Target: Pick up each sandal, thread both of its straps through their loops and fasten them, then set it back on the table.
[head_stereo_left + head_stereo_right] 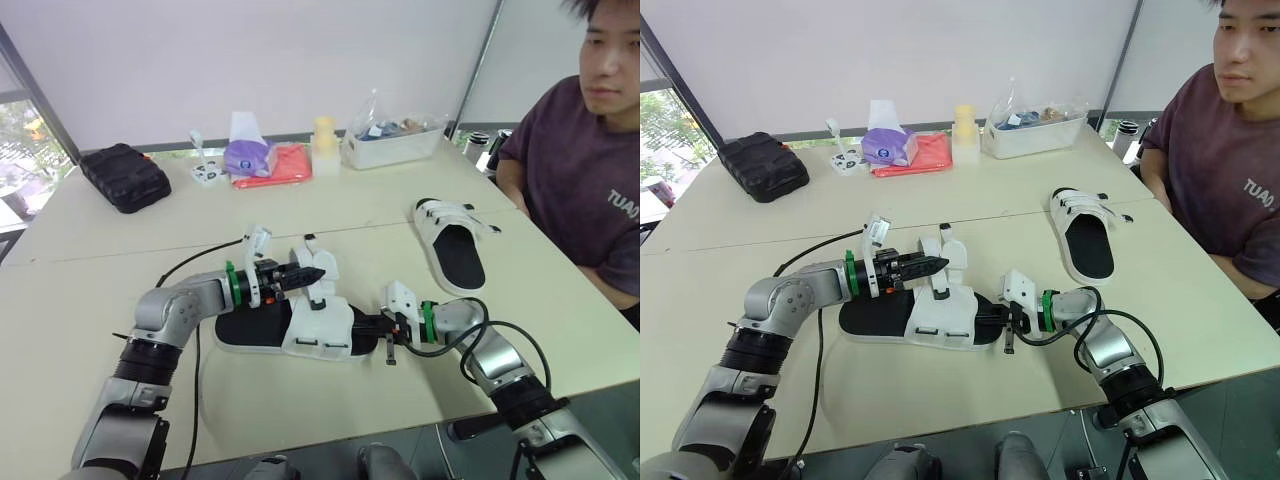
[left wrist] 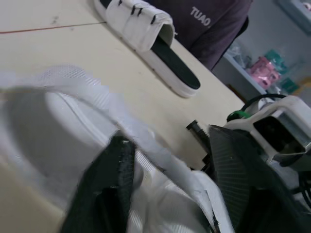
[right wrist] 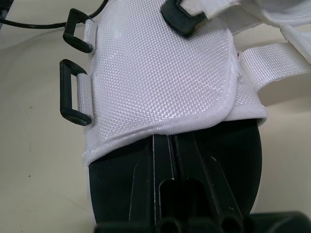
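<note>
Toward the table's near edge, just left of centre, the left tool is closing on a white strap. It is about to grip the strap, which stands up off the open sandal, probably to free its end for threading. The sandal lies flat along the near edge, with its upper spread open. Its two black loops stand empty on the flap's side, so neither strap looks fastened yet. At the sandal's right end, the right tool has its fingers together and rests on the black footbed. I judge this pins the sole so that a pull on the strap does not drag it. Toward the right edge lies the second sandal, with its straps across the upper, near a seated person.
</note>
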Controlling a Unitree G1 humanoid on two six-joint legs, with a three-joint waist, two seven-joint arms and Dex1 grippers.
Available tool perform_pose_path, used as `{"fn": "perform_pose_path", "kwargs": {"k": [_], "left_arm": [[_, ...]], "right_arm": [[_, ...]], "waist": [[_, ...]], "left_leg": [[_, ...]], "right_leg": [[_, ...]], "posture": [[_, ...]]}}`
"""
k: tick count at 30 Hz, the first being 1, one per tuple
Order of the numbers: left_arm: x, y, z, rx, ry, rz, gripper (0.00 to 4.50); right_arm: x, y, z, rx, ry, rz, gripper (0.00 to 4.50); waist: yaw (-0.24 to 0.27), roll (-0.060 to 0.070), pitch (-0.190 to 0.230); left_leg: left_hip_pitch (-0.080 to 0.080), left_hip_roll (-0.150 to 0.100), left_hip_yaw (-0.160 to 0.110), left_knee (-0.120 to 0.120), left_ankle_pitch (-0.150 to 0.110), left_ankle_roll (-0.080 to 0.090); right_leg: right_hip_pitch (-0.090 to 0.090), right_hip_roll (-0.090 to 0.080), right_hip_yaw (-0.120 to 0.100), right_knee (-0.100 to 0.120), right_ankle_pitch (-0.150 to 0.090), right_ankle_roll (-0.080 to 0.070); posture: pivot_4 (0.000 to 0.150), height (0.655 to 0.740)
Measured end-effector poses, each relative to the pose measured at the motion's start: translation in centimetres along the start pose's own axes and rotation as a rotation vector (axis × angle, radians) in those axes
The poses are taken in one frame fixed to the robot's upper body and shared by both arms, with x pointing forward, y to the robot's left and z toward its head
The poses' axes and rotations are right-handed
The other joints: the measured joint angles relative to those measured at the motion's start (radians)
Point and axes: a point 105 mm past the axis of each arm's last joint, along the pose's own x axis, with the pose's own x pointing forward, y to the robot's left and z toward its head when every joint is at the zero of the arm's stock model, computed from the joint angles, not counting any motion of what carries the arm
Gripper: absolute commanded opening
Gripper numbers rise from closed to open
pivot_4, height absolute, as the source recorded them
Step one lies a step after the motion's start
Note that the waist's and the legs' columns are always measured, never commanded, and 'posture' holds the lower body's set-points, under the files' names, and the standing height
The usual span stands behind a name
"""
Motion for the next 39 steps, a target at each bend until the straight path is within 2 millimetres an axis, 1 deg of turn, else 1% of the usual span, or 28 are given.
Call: {"fn": "perform_pose_path", "kwargs": {"k": [2, 8, 12, 15, 18, 22, 27, 32, 39], "left_arm": [[0.0, 0.0, 0.0, -0.006, 0.0, -0.001, 0.03], [-0.5, 0.0, 0.6, -0.018, -0.018, -0.004, 0.03], [-0.9, -0.6, 1.2, -0.058, -0.011, -0.055, 0.03], [-2.3, -1.8, 2.3, -0.107, 0.004, -0.15, 0.03], [-3.9, -2.4, 3.0, -0.095, 0.025, -0.201, 0.03], [-3.6, -3.4, 2.2, -0.077, 0.09, -0.265, 0.03], [-3.0, -4.2, 0.8, 0.003, 0.166, -0.312, 0.03], [-2.9, -4.2, -0.1, 0.033, 0.196, -0.321, 0.03], [-3.2, -3.9, -0.2, 0.058, 0.203, -0.309, 0.03]], "right_arm": [[0.0, 0.0, 0.0, 0.0, 0.0, 0.0, 0.0], [0.0, 0.0, 0.0, 0.0, 0.0, -0.001, 0.0], [0.1, 0.0, 0.0, -0.002, 0.001, 0.0, 0.0], [0.2, 0.0, 0.1, -0.005, 0.0, 0.002, 0.0], [0.2, 0.0, 0.1, -0.004, -0.001, 0.002, 0.0], [0.3, 0.0, 0.1, -0.01, 0.003, 0.001, 0.0], [0.5, 0.0, 0.2, -0.012, 0.0, 0.003, 0.0], [0.4, 0.0, 0.1, -0.009, -0.001, -0.001, 0.0], [0.4, 0.0, 0.1, -0.008, -0.001, -0.003, 0.0]], "waist": [[0.0, 0.0, 0.0], [0.001, 0.0, 0.0], [0.0, 0.0, 0.0], [-0.004, 0.0, 0.0], [-0.004, 0.0, 0.0], [-0.003, 0.0, 0.0], [-0.007, 0.0, 0.0], [-0.005, 0.0, 0.0], [-0.003, 0.0, 0.0]], "left_leg": [[0.0, 0.0, 0.0, 0.0, 0.0, 0.0], [0.0, 0.001, 0.0, 0.0, 0.0, 0.0], [0.0, 0.001, 0.0, 0.0, 0.0, 0.0], [0.0, 0.002, 0.0, 0.0, 0.0, 0.0], [0.0, 0.002, 0.0, -0.001, 0.0, 0.0], [0.0, 0.003, 0.0, -0.001, 0.0, 0.0], [0.0, 0.005, 0.001, -0.002, 0.0, -0.001], [0.0, 0.005, 0.001, -0.002, 0.0, -0.001], [0.0, 0.005, 0.001, -0.002, 0.0, -0.001]], "right_leg": [[0.0, 0.0, 0.0, 0.0, 0.0, 0.0], [0.0, 0.001, 0.0, -0.001, 0.0, 0.0], [0.0, 0.001, 0.0, -0.001, 0.0, 0.0], [0.0, 0.002, 0.0, -0.002, 0.0, 0.0], [0.0, 0.003, 0.0, -0.002, 0.0, 0.0], [0.0, 0.003, 0.0, -0.003, 0.0, 0.0], [0.0, 0.004, 0.0, -0.003, 0.0, -0.001], [0.0, 0.004, 0.0, -0.003, 0.0, -0.001], [0.0, 0.004, 0.0, -0.003, 0.0, -0.001]], "posture": [[0.15, 0.74], [0.15, 0.74], [0.15, 0.74], [0.15, 0.74], [0.15, 0.74], [0.15, 0.74], [0.15, 0.74], [0.15, 0.74], [0.15, 0.74]]}}
